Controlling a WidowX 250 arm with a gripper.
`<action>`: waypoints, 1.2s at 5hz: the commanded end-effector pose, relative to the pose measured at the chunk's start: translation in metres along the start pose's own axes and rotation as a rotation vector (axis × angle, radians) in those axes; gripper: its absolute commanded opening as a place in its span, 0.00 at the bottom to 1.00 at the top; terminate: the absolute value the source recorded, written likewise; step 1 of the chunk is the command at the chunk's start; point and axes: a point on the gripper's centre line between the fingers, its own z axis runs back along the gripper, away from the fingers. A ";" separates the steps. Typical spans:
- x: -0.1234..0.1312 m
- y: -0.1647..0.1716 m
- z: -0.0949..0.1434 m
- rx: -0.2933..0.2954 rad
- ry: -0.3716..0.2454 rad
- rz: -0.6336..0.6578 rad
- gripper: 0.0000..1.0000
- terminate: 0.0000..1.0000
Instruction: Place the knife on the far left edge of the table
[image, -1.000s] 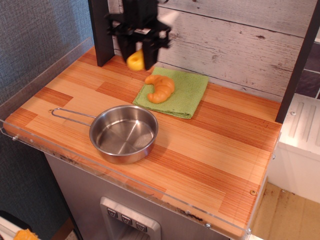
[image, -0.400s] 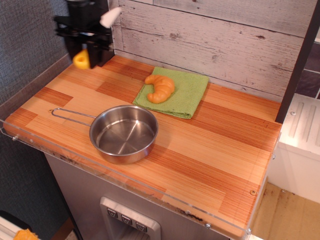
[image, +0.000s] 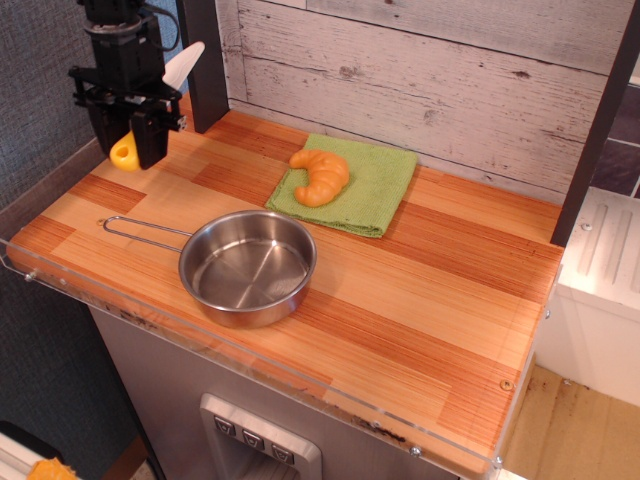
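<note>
Hovering above the far left part of the surface (image: 440, 330), the black gripper (image: 128, 128) is clamped on the knife (image: 150, 110). Its fingers are pressing the chunky yellow handle between them, and the handle's end with its hole is poking out below at the left. The pale blade is sticking up and to the right past the gripper body, tilted toward the dark upright post (image: 205, 60). The knife is hanging in the air, clear of the wood, near the acrylic rim (image: 60, 180) that is running along the left edge.

No brand, label or readable writing is showing anywhere on the things in view.

Bare planks are lying open under the gripper and along the left rim. A steel pan (image: 248, 266) is sitting toward the near left, its thin wire handle reaching left toward the rim. A green cloth (image: 375, 190) is lying at the far middle, beside the whitewashed plank wall, with an orange croissant (image: 320, 175) resting on its left part. The whole right half of the surface is lying bare up to the clear rim at the near edge.
</note>
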 end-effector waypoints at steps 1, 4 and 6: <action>-0.012 0.007 -0.010 0.020 -0.090 0.003 0.00 0.00; -0.009 -0.008 -0.004 0.024 -0.103 -0.056 1.00 0.00; -0.012 -0.043 0.051 0.063 -0.254 -0.144 1.00 0.00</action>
